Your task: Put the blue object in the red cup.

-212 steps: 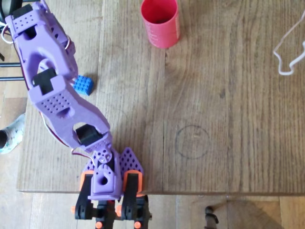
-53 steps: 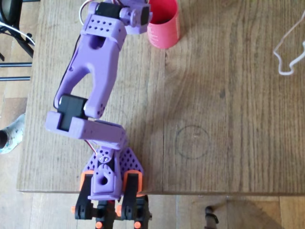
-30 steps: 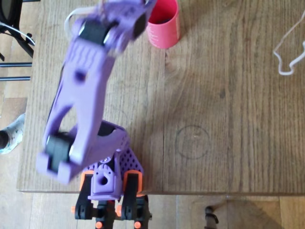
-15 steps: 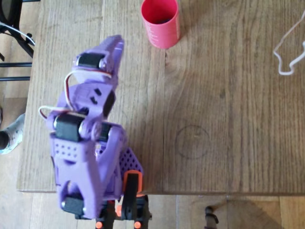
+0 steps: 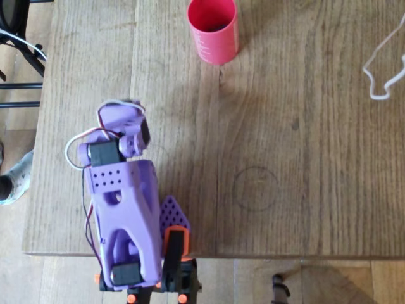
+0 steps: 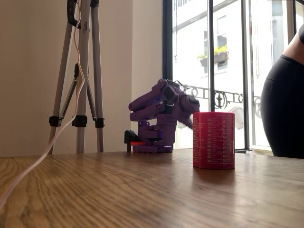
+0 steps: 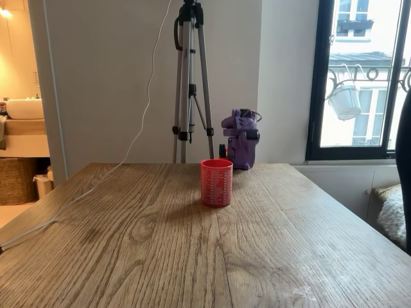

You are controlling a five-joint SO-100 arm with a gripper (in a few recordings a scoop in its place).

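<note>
- Since half a second back, arm folded further toward its base; gripper has drawn away from the red cup and now sits near the lower-left of the overhead view, well apart from the cup.
- Gripper state: cannot tell. From above, the purple wrist housing and servo cover the fingers; in both fixed views the gripper is small and far off, jaws not resolvable. Nothing seen held.
- Arm: purple, perforated upper link lying over the base, white and red wires looping out on its left side in the overhead view. Orange and black clamp parts at the table edge beneath it.
- Fixed view from low on the table shows the arm hunched behind the cup, links doubled over; the other fixed view shows it as a compact purple lump at the far table edge.
- Blue object: not located on the bare table; the cup's interior shows a dark patch at the bottom from above, contents not identifiable.
- Red cup stands upright near the far edge of the wooden table, open end up; ribbed lines visible on its side, also upright in the other fixed view.
- White cord lies at the right edge of the overhead view.
- Tripod stands behind the table. Person's dark-clothed body at right edge.
</note>
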